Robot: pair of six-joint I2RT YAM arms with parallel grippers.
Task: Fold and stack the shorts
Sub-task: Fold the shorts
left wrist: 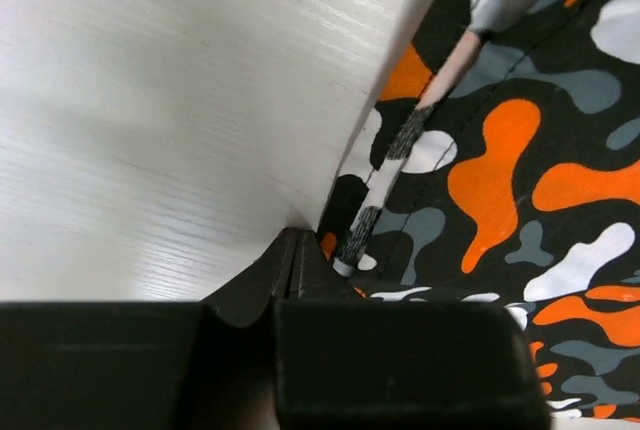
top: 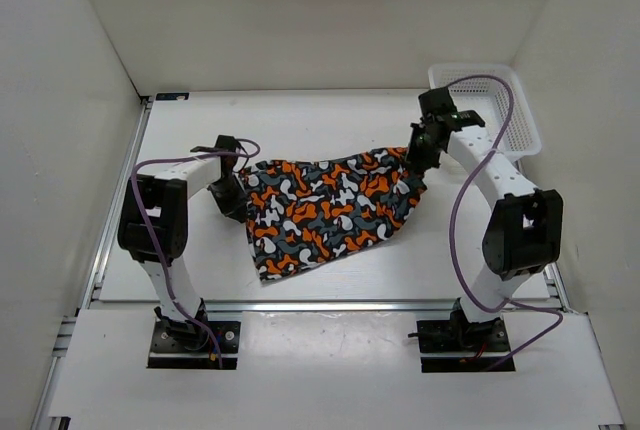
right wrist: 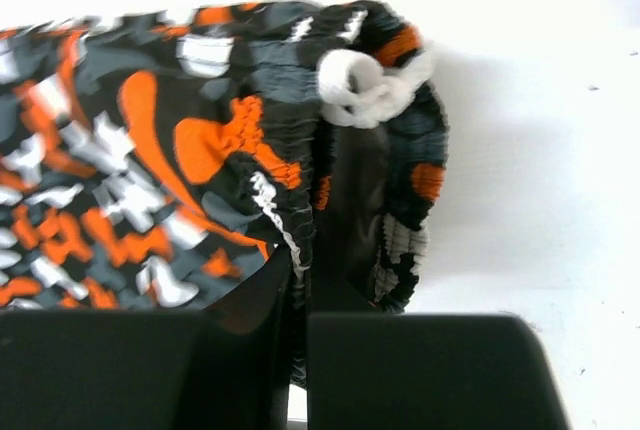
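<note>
Shorts (top: 330,210) mid-table between the arms, their right end lifted, left gripper (top: 237,196) jaws pinched together on their left edge, right gripper (top: 419,156) jaws clamped on the gathered waistband at right, white basket (top: 527,115) at far right.

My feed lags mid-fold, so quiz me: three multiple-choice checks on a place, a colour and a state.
1. Where is the basket? A near left corner; B far right corner; C between the arm bases.
2. The waistband cord is: A white; B orange; C blue.
3. The right claw is: A open above the table; B shut on the shorts; C inside the basket.

Answers: B, it sits against the far wall on the right; A, a white knot shows in the right wrist view; B, waistband fabric is pinched between its fingers.
</note>
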